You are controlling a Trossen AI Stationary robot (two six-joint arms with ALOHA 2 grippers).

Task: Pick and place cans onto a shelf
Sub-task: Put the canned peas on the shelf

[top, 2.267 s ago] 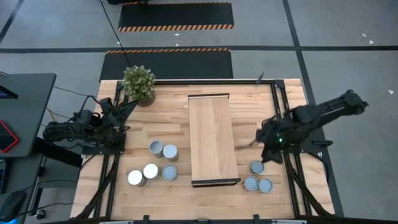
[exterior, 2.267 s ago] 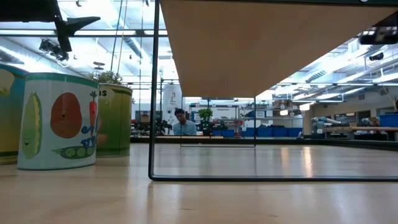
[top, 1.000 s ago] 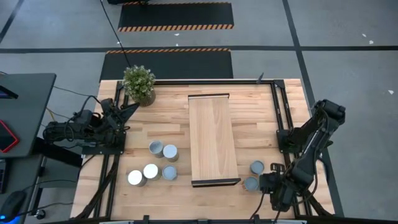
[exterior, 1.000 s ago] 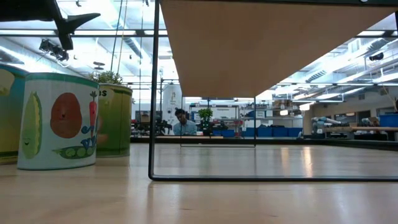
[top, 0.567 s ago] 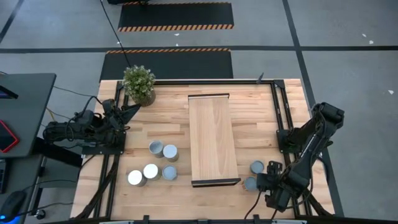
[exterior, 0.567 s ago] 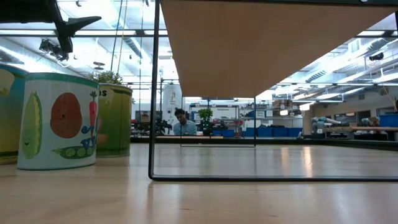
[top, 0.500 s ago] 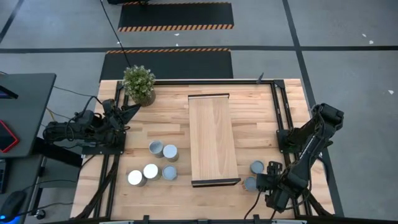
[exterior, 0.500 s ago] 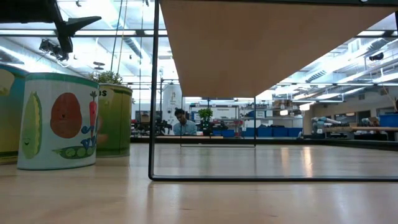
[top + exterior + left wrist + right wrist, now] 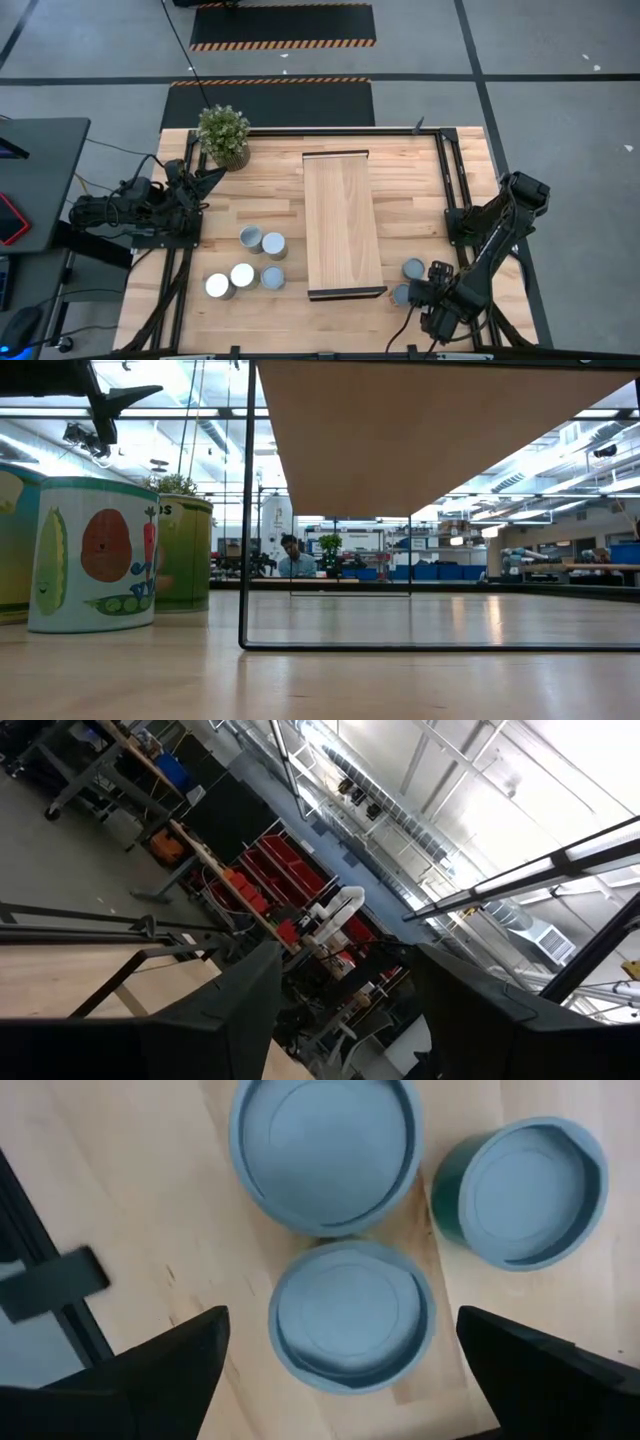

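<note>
**High view: right gripper spread over a trio of cans, left arm parked at the table's edge**

High view, starting at the left edge of the table (image 9: 400,190): the left gripper (image 9: 205,178) is held high beside the potted plant (image 9: 223,134), away from every can. In the left wrist view its two dark fingers (image 9: 225,1015) stand apart with nothing between them, pointing out into the room.

Next comes a group of five cans (image 9: 262,243) on the tabletop, left of the shelf: two side by side nearer the plant, three in a row closer to the front edge. In the low view two of them show their printed vegetable labels (image 9: 92,555).

At the table's middle sits the shelf (image 9: 342,220), a long light-wood board with a dark front edge, raised on a thin black frame. No can stands on it.

Right of the shelf's front end, the right gripper (image 9: 432,308) hangs over the remaining three cans. From above only two tops show clear of the arm (image 9: 412,269). The right wrist view looks straight down on all three, clustered so they touch or nearly touch. The nearest can (image 9: 350,1313) lies between the gripper's fingers (image 9: 165,1370), which are spread wide on either side, clear of its rim and gripping nothing.
</note>
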